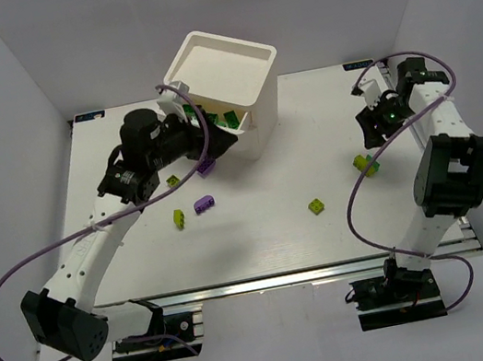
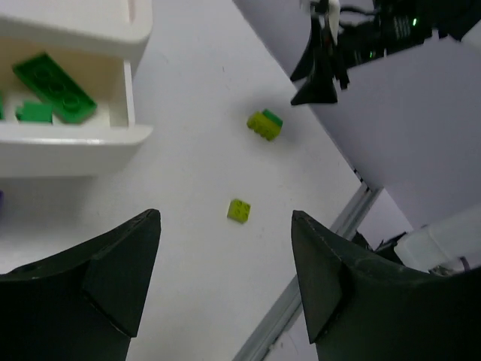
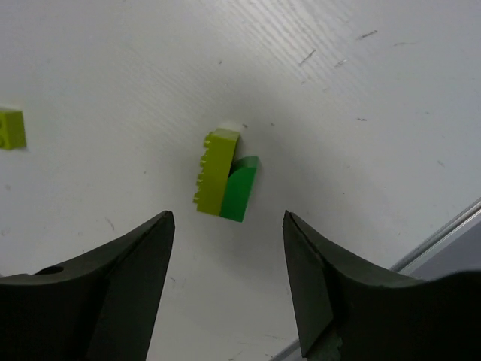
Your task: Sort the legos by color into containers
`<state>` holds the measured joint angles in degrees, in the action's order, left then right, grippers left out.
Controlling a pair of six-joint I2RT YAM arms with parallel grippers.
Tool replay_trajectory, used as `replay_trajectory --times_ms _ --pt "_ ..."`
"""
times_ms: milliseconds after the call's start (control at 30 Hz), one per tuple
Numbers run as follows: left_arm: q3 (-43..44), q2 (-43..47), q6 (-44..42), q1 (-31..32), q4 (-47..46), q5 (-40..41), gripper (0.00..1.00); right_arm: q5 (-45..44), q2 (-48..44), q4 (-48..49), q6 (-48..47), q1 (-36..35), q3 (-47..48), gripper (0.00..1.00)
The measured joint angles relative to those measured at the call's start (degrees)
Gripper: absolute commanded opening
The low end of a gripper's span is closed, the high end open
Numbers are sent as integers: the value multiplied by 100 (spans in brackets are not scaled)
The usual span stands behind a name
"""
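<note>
white tabletop (image 1: 329, 146): i see my left gripper (image 2: 225, 218) spread wide and empty beside the open drawer (image 2: 75, 150), right gripper (image 3: 229, 226) spread wide, empty, above a lime and green lego pair (image 3: 219, 174).

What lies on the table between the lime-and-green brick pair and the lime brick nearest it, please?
Nothing: the left wrist view shows only bare table between the pair and that lime brick.
</note>
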<state>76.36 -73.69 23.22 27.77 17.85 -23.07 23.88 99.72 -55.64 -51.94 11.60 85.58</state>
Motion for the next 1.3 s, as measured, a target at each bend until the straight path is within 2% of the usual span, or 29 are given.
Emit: replay_trajectory --times_ms 100,133,233,267,500,800,900,1000,1033,1133,1300 --pt "-669 107 219 -2 -190 -190 82 -190 437 79 424 2 361 75" --pt "-859 138 293 -2 -232 -219 82 -238 479 98 560 -9 330 80" --pt "-1268 278 468 17 -334 -293 84 -348 398 256 844 -81 -48 84" --pt "-1342 323 511 26 -372 -328 85 -389 343 275 911 -122 -203 89" --pt "-1497 332 774 87 -839 -734 86 -664 101 625 1211 -343 -1036 89" --pt "-1497 -212 911 87 -1244 -1082 87 -1440 -79 1611 1471 -481 -1777 89" --pt "-1497 -304 970 87 -1353 -1137 87 -1528 -76 1786 1495 -522 -1810 87" --pt "-1497 -378 1056 87 -1475 -1231 87 -1569 -59 1965 1484 -544 -1843 79" --pt "-1497 -404 1093 87 -1534 -1259 88 -1574 -44 2009 1467 -546 -1864 71" --pt "-1495 -507 1204 92 -1722 -1362 89 -1519 26 2006 1357 -546 -1897 61" --pt "-1244 -787 1279 129 -1775 -1578 91 -1403 52 1943 1244 -549 -1906 62"
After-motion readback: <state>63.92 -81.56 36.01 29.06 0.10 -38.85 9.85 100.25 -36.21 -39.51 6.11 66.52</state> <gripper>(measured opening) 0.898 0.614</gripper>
